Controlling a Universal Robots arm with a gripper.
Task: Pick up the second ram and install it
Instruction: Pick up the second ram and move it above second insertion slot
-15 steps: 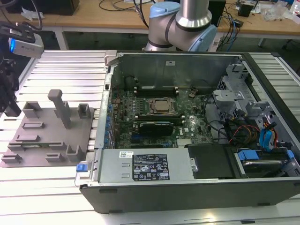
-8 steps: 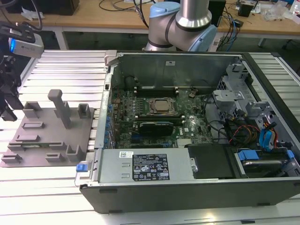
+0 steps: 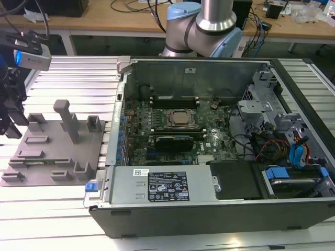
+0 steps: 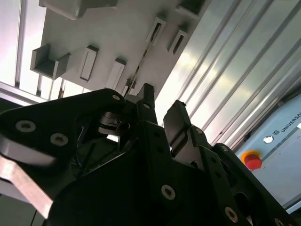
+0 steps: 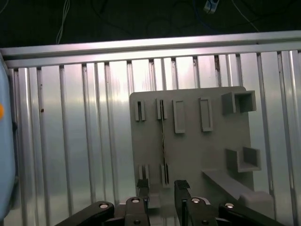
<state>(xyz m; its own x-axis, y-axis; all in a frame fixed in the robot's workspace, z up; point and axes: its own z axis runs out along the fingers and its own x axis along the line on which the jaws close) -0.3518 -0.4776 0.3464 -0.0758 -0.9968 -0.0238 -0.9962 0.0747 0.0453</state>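
1. Gripper (image 5: 161, 190) is open by a moderate gap and has hold of nothing; I see daylight between its two black fingers (image 5: 142, 188) in both wrist views.
2. Second ram (image 5: 163, 141) sits on edge on the grey plate (image 5: 190, 155). In the first wrist view it reads as a thin dark line running between two pairs of slotted holders, one pair at each end.
3. In that view, the fingertips sit at one end of the ram, one on each side of its line. I cannot tell whether they touch the ram or the plate.
4. In the second wrist view, the ram (image 4: 141, 61) shows as the same thin line on the plate (image 4: 117, 33), and the open gap is off to the right of it.
5. In the exterior view, the gripper (image 3: 9, 112) is at the far left edge, by the left side of the plate (image 3: 52, 149).
6. The plate lies flat on the slatted aluminium table (image 5: 80, 141), with several raised grey blocks on it, among them a tall post (image 3: 67, 119).
7. To the exterior view's right of the plate, the open computer case (image 3: 209, 214) lies on the table with its board (image 3: 178, 130) exposed, well apart from the gripper.
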